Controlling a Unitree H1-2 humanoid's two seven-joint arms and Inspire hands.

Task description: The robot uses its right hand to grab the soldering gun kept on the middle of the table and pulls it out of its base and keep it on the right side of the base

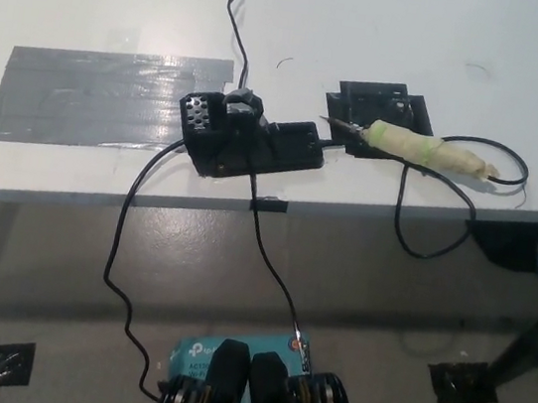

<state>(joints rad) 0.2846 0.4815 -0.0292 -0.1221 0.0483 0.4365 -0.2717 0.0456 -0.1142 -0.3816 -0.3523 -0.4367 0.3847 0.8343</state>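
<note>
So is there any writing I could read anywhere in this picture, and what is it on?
"tp": partial white letters on the teal box on the floor; the rest is cut off.
Smaller white print lines beneath it: too blurred to read.
Soldering gun, base, grey tape: no visible text.

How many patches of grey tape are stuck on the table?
1: a big grey tape patch on the table's left part, beside the black base.
</note>
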